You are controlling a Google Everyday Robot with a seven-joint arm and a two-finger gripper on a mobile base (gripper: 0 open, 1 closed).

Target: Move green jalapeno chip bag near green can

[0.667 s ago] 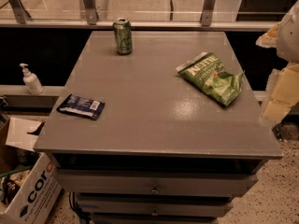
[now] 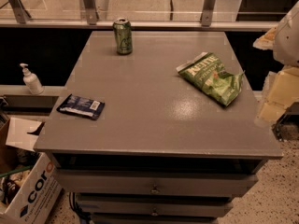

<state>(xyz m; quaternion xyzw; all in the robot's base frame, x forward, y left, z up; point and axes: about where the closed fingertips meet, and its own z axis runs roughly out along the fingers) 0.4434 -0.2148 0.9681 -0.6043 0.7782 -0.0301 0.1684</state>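
The green jalapeno chip bag [image 2: 211,77] lies crinkled on the right side of the grey table [image 2: 149,125], its lighter top band toward the far left. The green can [image 2: 123,36] stands upright near the table's far edge, left of centre, well apart from the bag. My gripper [image 2: 279,94] shows only as pale cream arm parts at the right edge of the view, just off the table's right side and right of the bag, touching nothing.
A flat dark blue packet [image 2: 81,106] lies near the table's left edge. A white pump bottle [image 2: 31,79] stands on a ledge to the left. A cardboard box [image 2: 25,190] sits on the floor at lower left. Drawers [image 2: 152,185] are below the tabletop.
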